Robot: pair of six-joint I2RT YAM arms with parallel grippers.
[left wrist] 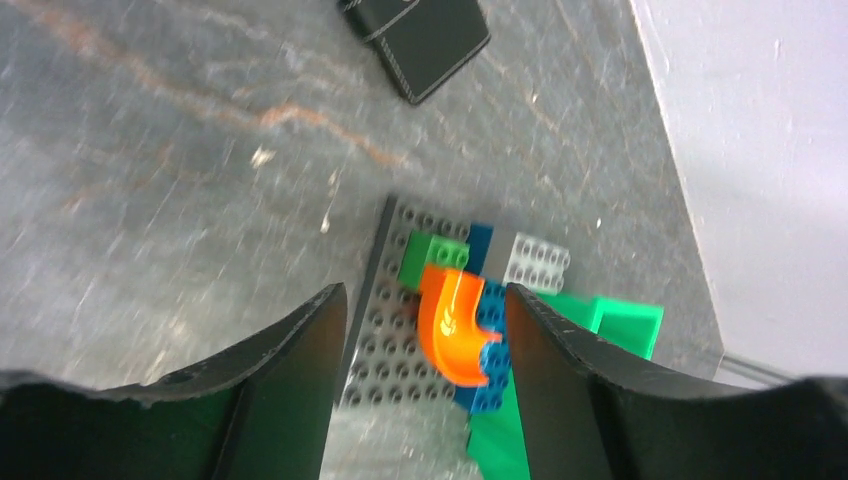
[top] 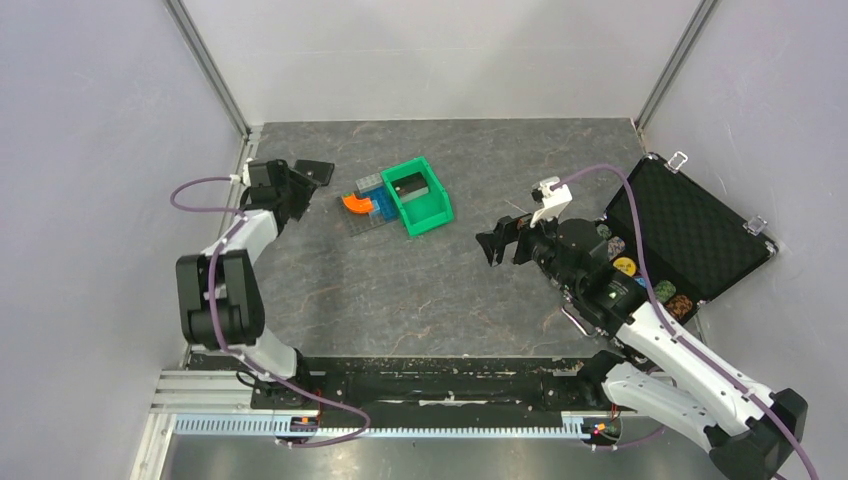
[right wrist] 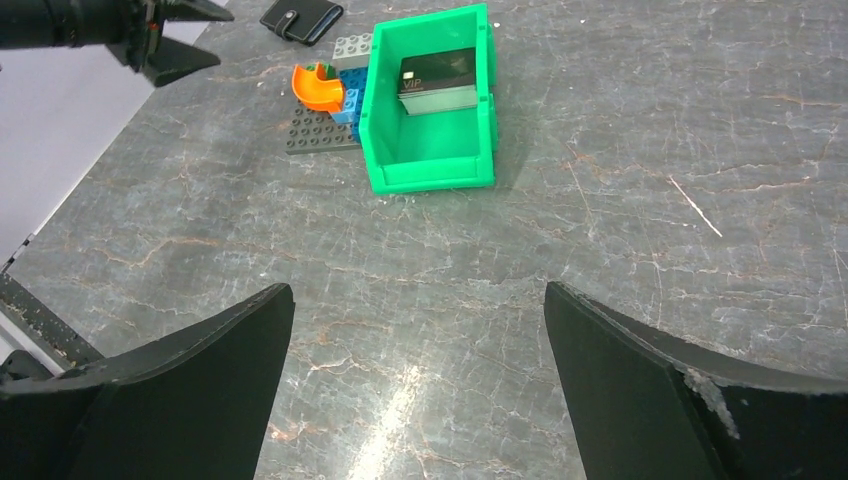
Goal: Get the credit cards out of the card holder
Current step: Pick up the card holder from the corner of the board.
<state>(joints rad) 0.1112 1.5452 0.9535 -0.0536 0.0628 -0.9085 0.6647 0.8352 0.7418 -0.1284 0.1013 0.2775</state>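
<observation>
Pale, plain walls (top: 440, 50) close in a dark grey, marble-veined table (top: 400, 300), and the task looks mostly or wholly done. A thin black rectangular credit card (right wrist: 437, 80) with "VIP" lettering lies inside the open-topped green plastic bin (right wrist: 430, 180) near the middle of the table. Its lower part looks greyer, so there may be more than one card stacked there; I cannot tell. The card holder (right wrist: 300, 20), a small flat black wallet with pale stitching along its edge and a short strap, lies folded shut on the table beyond the bin, near the far left wall. No card pokes out of it, and because it is closed the pictures cannot show whether any card is left inside. If it is empty, nothing remains but for the arms to pull back. Between holder and bin sits a dark grey studded baseplate (right wrist: 318, 135) carrying blue, green and light grey bricks and a glossy orange curved piece (right wrist: 320, 88). The left arm (top: 232, 262) has its jaws partly open and empty above that baseplate, just short of the holder. The right arm (top: 660, 335) has its jaws spread with nothing between them, over bare table well apart from the bin. A large black foam-lined case (top: 690, 225) stands open at the right, with round coloured chips (top: 625, 265) in its lower half.
</observation>
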